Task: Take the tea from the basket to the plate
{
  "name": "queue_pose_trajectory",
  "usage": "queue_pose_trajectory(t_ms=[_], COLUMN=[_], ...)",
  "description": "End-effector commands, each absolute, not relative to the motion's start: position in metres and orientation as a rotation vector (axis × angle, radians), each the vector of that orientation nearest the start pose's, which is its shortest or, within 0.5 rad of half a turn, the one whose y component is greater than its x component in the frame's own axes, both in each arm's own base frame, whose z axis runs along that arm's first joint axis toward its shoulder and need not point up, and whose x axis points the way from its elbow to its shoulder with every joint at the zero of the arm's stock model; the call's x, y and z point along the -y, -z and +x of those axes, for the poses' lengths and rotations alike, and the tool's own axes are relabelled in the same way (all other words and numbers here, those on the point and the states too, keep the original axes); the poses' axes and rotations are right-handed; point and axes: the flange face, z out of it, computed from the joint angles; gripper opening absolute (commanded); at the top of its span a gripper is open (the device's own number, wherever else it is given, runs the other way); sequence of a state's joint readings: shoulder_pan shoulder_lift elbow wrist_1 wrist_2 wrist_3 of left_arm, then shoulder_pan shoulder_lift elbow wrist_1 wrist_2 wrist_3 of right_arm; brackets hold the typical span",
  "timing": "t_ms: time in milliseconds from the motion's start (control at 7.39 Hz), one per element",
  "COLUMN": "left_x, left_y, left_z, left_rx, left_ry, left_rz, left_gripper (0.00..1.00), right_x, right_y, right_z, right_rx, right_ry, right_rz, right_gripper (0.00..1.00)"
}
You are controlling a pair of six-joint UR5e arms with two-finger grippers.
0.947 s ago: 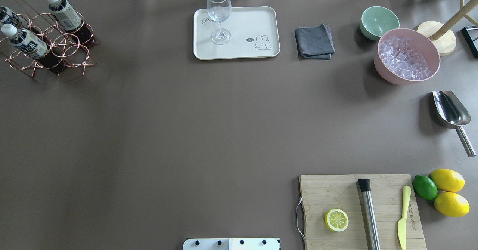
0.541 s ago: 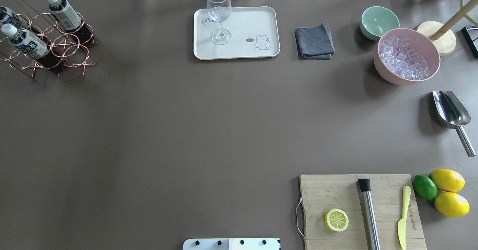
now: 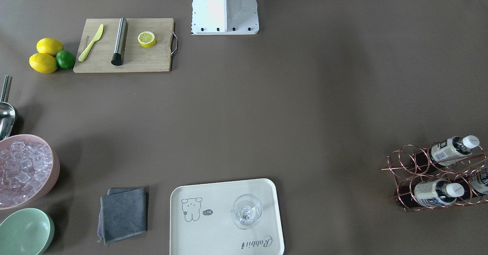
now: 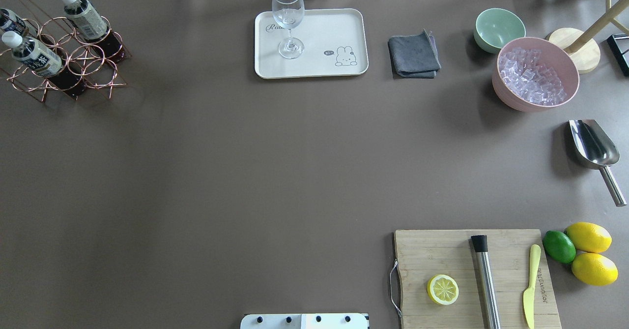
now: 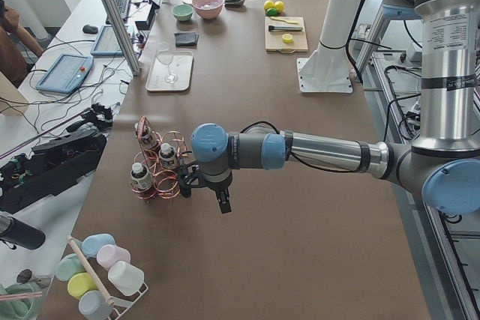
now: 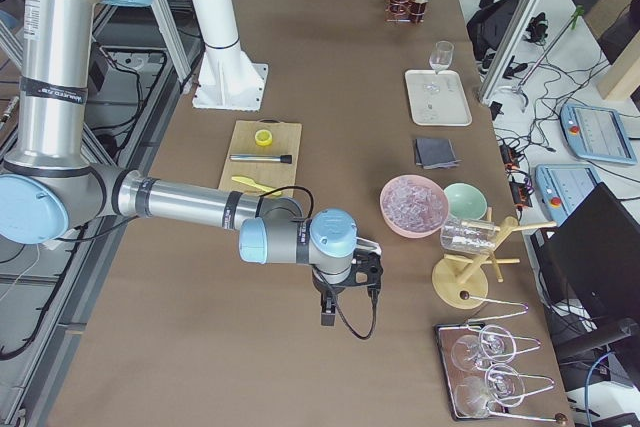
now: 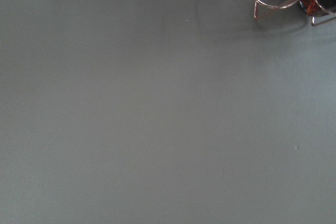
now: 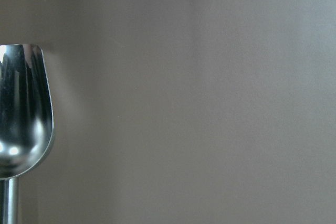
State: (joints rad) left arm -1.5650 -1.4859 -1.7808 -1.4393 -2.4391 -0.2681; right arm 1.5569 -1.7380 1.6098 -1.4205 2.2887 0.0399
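Tea (image 4: 34,53) standing in a ring of the basket (image 4: 93,56), on the row toward the robot, white cap up, at the far left corner of the surface (image 4: 245,171) in the overhead view. Same basket also carrying a beige-label bottle (image 4: 86,19) on the row away from the robot and a third bottle (image 4: 9,21), pale-labelled, cut by the picture's edge.

Left hand (image 5: 223,204) seen only from the left-end view: hanging fingers-down above the surface, just beside the basket on the robot's side, apart from the wire. Of the three bottles, the tea nearest to it. Spread or pressed together: cannot tell from that view. From the left wrist camera, just a corner of the basket's wire and a dark bottle base at the upper right.

Right hand (image 6: 327,312) seen from the right-end view, pointing down over the other end of the surface, well apart from basket and tea. State likewise impossible to tell. Under its wrist camera, the bowl of a metal scoop (image 8: 23,114).

Plate (image 4: 339,29) at the far middle edge, well apart from the basket, bearing a wine glass (image 4: 290,47) on its left half.
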Motion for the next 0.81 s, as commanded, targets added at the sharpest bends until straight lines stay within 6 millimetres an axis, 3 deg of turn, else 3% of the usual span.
queue_pose_trajectory(t_ms=[0, 135, 406, 676], left_x=[0.511, 0.514, 0.541, 0.549], left_y=[-0.555, -0.546, -0.507, -0.498], left_z=[-0.054, -0.051, -0.049, -0.055], left_rx=[-0.866, -0.903, -0.940, -0.950], left_ry=[0.588, 0.693, 0.861, 0.892], left_rz=[-0.214, -0.275, -0.337, -0.331], left_gripper=[0.98, 0.98, 0.98, 0.98], right_x=[0.421, 0.421, 0.421, 0.420], right_y=[-0.703, -0.702, -0.702, -0.702], right_z=[0.063, 0.063, 0.063, 0.063], right_rx=[0.718, 0.720, 0.720, 0.720], right_ry=[-0.017, -0.017, -0.017, -0.018], right_rz=[0.006, 0.006, 0.006, 0.007], right_gripper=[1.00, 1.00, 1.00, 1.00])
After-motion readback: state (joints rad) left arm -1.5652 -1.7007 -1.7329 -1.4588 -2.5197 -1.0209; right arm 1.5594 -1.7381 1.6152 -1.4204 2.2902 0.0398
